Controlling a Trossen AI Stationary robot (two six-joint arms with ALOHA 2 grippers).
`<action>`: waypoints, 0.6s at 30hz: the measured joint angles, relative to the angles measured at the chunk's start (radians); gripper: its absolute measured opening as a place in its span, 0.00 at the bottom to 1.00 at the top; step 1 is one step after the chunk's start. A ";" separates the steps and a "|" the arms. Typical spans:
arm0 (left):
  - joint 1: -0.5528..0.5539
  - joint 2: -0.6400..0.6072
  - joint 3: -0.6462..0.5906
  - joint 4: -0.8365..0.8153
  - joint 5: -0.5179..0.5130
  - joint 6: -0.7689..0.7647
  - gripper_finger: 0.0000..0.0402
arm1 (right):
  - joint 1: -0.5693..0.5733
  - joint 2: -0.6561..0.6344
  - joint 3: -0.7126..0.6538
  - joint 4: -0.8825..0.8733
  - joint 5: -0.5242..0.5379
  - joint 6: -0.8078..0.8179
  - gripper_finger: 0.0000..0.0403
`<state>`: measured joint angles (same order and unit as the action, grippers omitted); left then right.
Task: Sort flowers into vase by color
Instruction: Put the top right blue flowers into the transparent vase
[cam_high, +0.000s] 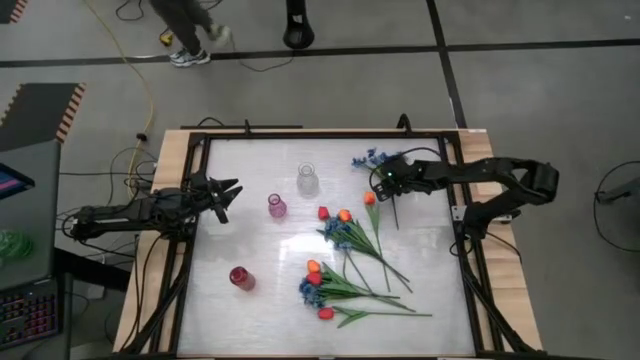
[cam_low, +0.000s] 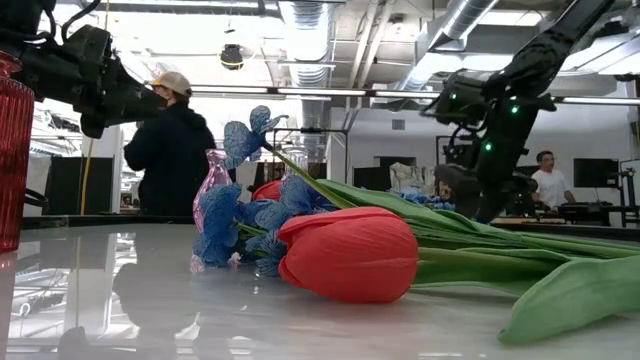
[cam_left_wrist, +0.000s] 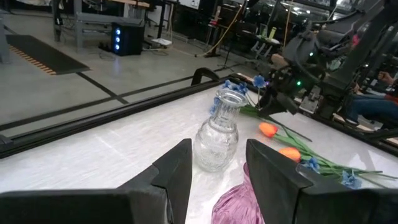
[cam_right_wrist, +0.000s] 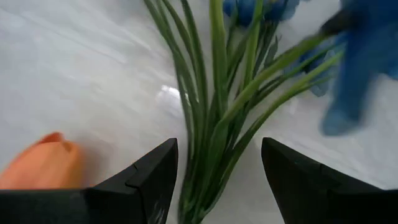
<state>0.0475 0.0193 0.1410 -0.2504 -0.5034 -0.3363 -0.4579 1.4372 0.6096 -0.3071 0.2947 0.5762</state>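
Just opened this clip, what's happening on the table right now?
Two robot arms are sorting fake flowers into vases. The right gripper, open, hovers over green stems next to an orange tulip near the table's far right. The left gripper waits open at the left side, facing the clear vase and pink vase. The red vase and the others look empty; most flowers lie loose.

left hand | clear table ahead | pink vase, clear vase beyond
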 joint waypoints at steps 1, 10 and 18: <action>0.000 0.000 0.000 0.000 0.000 0.000 0.35 | -0.004 0.016 0.004 0.000 0.000 0.000 0.65; 0.000 0.000 0.000 0.000 0.000 0.000 0.35 | -0.030 0.109 0.054 0.003 -0.005 0.002 0.55; 0.000 0.000 0.000 0.000 0.000 0.000 0.35 | -0.033 0.111 0.062 0.010 -0.008 -0.001 0.26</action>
<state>0.0475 0.0193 0.1410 -0.2501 -0.5037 -0.3363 -0.4911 1.5485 0.6716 -0.2971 0.2871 0.5753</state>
